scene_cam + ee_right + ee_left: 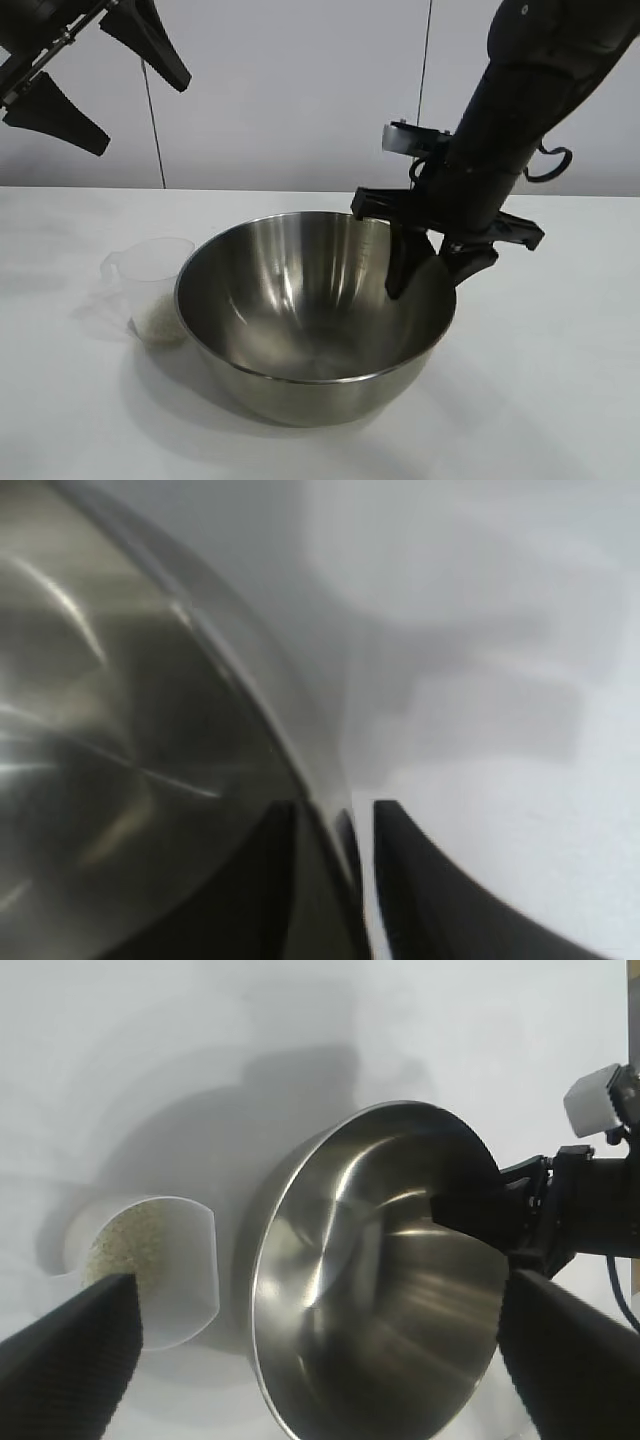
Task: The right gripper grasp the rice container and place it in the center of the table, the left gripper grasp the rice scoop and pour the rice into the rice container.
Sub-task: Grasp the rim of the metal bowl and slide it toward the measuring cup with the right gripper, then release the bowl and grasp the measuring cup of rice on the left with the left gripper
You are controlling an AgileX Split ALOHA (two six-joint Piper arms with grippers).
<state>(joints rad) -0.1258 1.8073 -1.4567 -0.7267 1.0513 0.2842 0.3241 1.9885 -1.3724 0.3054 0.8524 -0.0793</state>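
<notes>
While it sits near the middle of the table, the rice container stands upright and takes up about a fifth of the exterior view, its rolled rim catching the light and its polished inside bare of grains as far as can be seen. At the bowl's right-hand rim, the right gripper comes down steeply from the upper right and straddles the wall: one finger reaches down inside the bowl, the other stays outside it. In the right wrist view the rim runs between the two black fingers, with a narrow gap showing on the outer side, so the jaws stand slightly apart around the rim rather than pressed flat on it; whether the inner finger touches the steel I cannot tell.

Just beside the bowl on its left stands the rice scoop, upright on the tabletop, with its wall touching or nearly touching the bowl's side. The rice lies in its lower part, a shallow white layer.

High above the scoop, at the top left of the exterior view, hangs the left gripper, its fingers spread wide with nothing between them, well clear of both the scoop and the bowl. It points down and to the right.
</notes>
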